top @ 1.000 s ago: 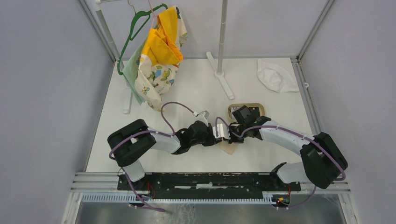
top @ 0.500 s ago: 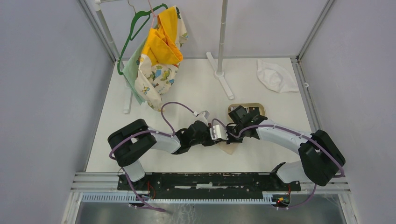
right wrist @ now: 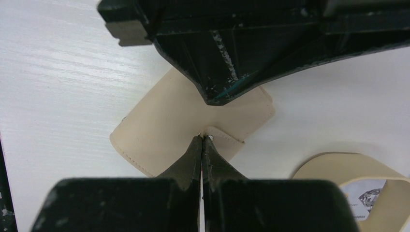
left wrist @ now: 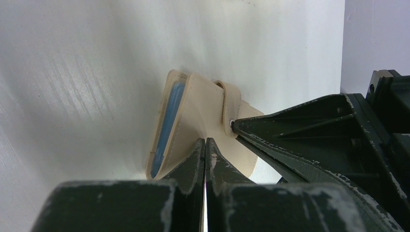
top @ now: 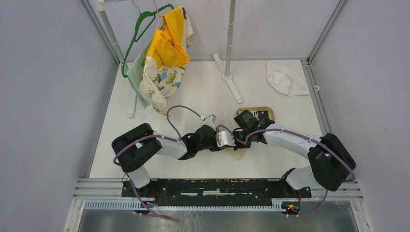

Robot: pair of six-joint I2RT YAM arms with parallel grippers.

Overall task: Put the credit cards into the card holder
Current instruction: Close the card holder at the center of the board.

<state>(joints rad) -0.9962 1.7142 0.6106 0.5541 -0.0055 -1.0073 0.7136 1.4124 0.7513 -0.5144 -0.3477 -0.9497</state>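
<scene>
Card holder: a small square wallet (left wrist: pixel 193 106) of smooth tan leather-like material with stitched edges lies on the table near mid-table, just ahead of the two arms. Seen from the left wrist, its cover gapes in a wedge, showing a light blue lining (left wrist: pixel 167 125) along one edge.
Snap tab: a short rounded strap (right wrist: pixel 225 140) folds over the wallet's edge and carries a small metal stud.
Left gripper: the black, scuffed fingers (left wrist: pixel 205 144) are pressed together, reaching in from 9 o'clock with their tips against the cover. Whether any leather is pinched between them cannot be told.
Right gripper: its jaws (right wrist: pixel 202 140) are likewise closed tight. It comes in from 3 o'clock with its tips touching the tab at the stud.
Card: a white card (right wrist: pixel 360 195) printed with a gem figure lies in the tray.
Tray: an oval dish with a tan rim (right wrist: pixel 338 166) sits near the wallet at 1 o'clock in the top view, partly under the right arm.
Table: a matte white board (top: pixel 203 92).
Garments: yellow and printed fabric (top: pixel 167 53) hangs with a green hanger (top: pixel 140 34) at 11 o'clock.
Cloth: a crumpled white piece (top: pixel 286 78) lies at 1 o'clock, in the far corner.
</scene>
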